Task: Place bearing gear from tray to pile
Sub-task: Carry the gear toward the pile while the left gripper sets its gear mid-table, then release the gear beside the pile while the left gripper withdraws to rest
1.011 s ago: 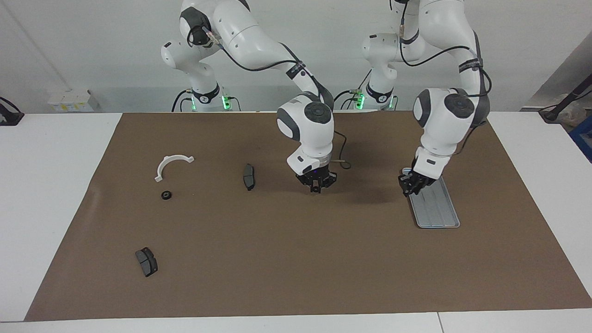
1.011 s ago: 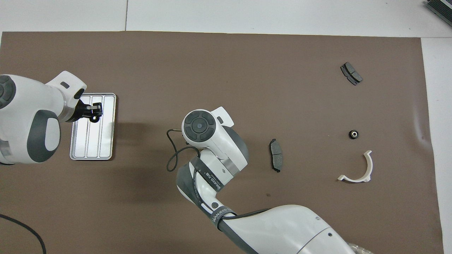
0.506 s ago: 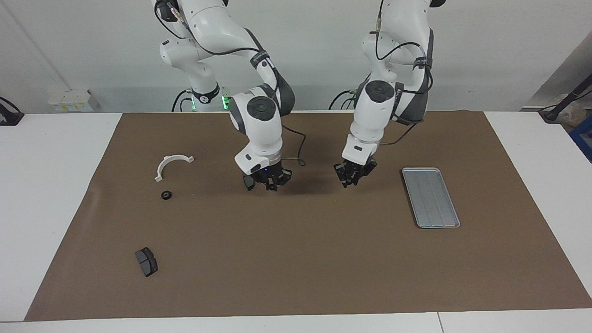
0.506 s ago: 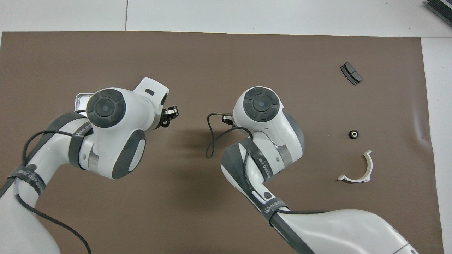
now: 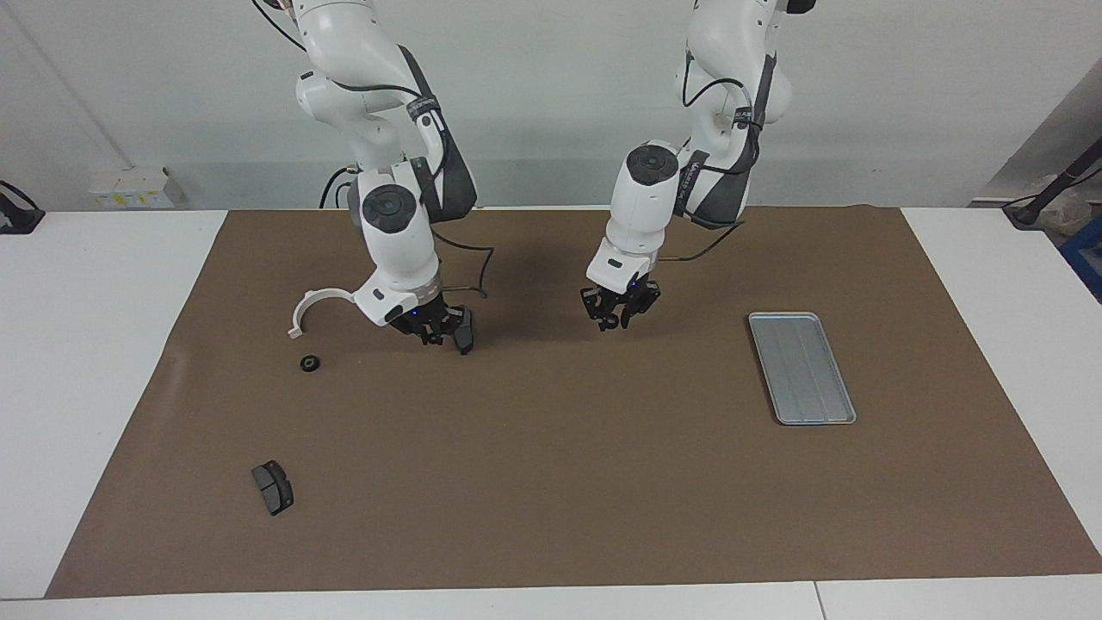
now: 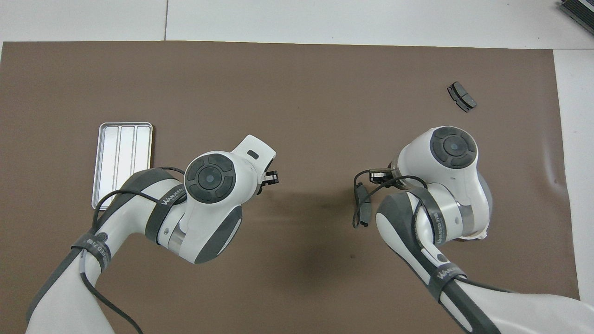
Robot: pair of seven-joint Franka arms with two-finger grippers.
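Brown mat (image 5: 551, 482) over white table (image 5: 86, 344), plain wall at back. Left tool (image 5: 616, 317) up over mat middle, between tray (image 5: 801, 366) and pile. Part open; cannot tell whether opening, closing or carrying anything (dark on dark). Tray bare of gears. One bearing gear (image 5: 310, 363) on mat just beside white bracket (image 5: 320, 301), in pile. Right tool (image 5: 428, 331) clenched, empty-looking, low beside brake pad (image 5: 465, 331); second brake pad (image 5: 273, 487) well apart. Next, by judgement: go back to tray, keep clear of right arm. Overhead: gear hidden, bracket mostly hidden, under right arm.

Brown mat (image 5: 551, 482) on white table (image 5: 95, 344): tray (image 5: 801, 368), 2 brake pads (image 5: 273, 486), bracket (image 5: 320, 306), gear (image 5: 310, 363).
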